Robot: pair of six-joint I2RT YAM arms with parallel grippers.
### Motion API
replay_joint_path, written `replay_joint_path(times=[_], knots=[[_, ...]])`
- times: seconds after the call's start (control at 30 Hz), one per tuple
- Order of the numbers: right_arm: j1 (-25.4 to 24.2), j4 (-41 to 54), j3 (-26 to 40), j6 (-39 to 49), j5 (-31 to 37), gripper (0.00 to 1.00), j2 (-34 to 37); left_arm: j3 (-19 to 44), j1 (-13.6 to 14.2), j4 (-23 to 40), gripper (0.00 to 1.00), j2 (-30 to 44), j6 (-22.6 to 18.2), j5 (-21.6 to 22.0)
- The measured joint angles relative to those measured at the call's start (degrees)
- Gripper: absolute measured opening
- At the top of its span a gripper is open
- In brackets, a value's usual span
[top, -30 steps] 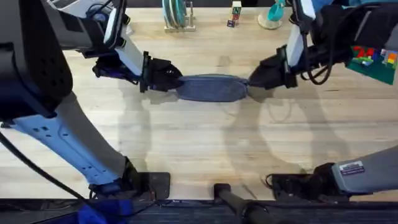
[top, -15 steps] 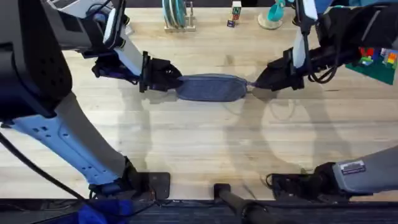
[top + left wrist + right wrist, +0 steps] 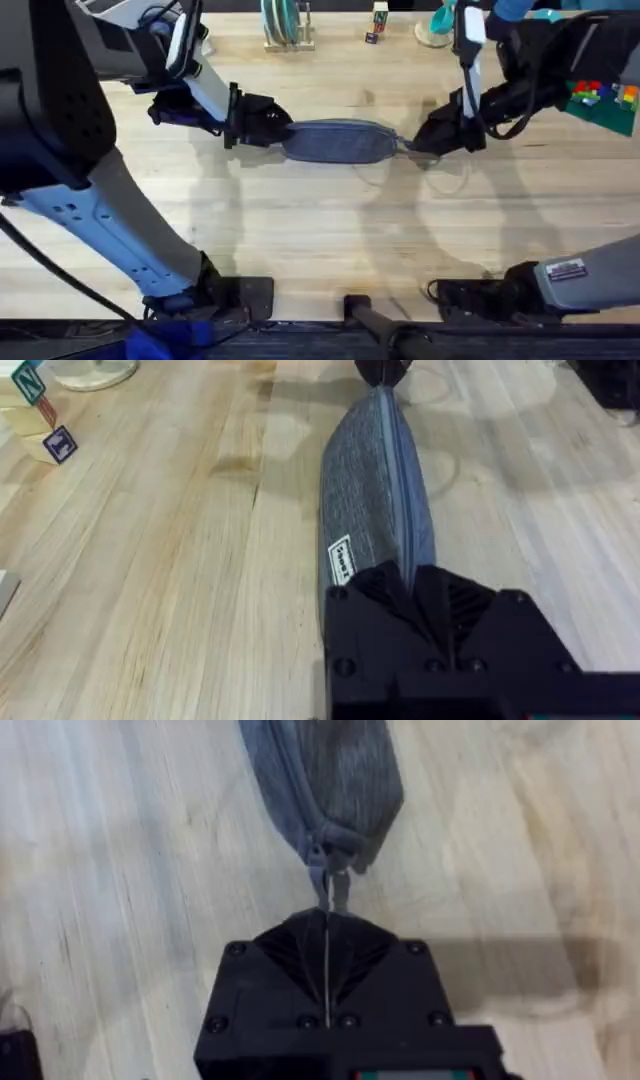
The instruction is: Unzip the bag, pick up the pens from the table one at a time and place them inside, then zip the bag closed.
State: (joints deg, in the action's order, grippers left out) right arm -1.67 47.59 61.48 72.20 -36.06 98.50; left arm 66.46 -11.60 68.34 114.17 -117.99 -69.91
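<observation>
The blue-grey bag (image 3: 338,141) lies lengthwise across the middle of the table (image 3: 320,240). My left gripper (image 3: 276,129) is shut on its left end, and in the left wrist view the black fingers (image 3: 410,588) clamp the bag (image 3: 372,490) just past its small label. My right gripper (image 3: 414,146) is shut on the zipper pull (image 3: 330,888) at the bag's right end (image 3: 325,770). The zipper line (image 3: 400,470) along the top looks closed. The pens are out of view.
Along the far edge stand a rack with plates (image 3: 283,25), small lettered blocks (image 3: 378,22) and a teal object on a round base (image 3: 437,25). A green board with coloured bricks (image 3: 600,100) sits at the right edge.
My right gripper has shifted slightly to the right and toward the near edge, still on the bag's right end. The left gripper and the bag's left end have stayed put.
</observation>
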Motion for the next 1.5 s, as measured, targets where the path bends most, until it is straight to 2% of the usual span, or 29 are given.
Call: replay_joint_path(times=[0.27,1.03,1.07,1.13,1.27,1.3,1.33,1.43,1.5], knots=[[-0.3,-0.3,-4.0,-1.1,5.3,0.033,1.1,0.0,-0.1,0.0,0.041,0.0,0.0,0.1],[-0.4,-0.4,-4.1,-1.5,4.8,0.036,1.5,0.0,-0.1,0.0,0.041,0.0,0.0,0.1],[-0.4,-0.2,-4.1,-1.7,4.8,0.094,1.5,0.0,-0.1,0.0,0.041,0.0,0.0,0.1],[-0.4,1.0,-4.1,-1.9,4.5,0.287,1.5,0.0,-0.1,0.0,0.041,0.0,0.0,0.1],[-0.3,3.0,-4.1,-1.9,2.1,0.855,1.4,0.0,-0.1,0.0,0.041,0.0,0.0,0.1],[-0.2,3.2,-4.1,-1.6,1.6,0.954,1.3,0.0,-0.1,0.0,0.041,0.0,0.0,0.1],[-0.2,2.8,-4.1,-1.5,1.3,0.984,1.2,0.0,-0.1,0.0,0.041,0.0,0.0,0.1],[-0.2,1.9,-4.1,-1.5,1.1,0.993,1.2,0.0,-0.1,0.0,0.063,0.0,0.0,0.1],[-0.2,1.7,-4.1,-1.4,1.1,0.996,1.2,0.0,-0.3,0.0,0.31,0.0,0.0,0.5]])
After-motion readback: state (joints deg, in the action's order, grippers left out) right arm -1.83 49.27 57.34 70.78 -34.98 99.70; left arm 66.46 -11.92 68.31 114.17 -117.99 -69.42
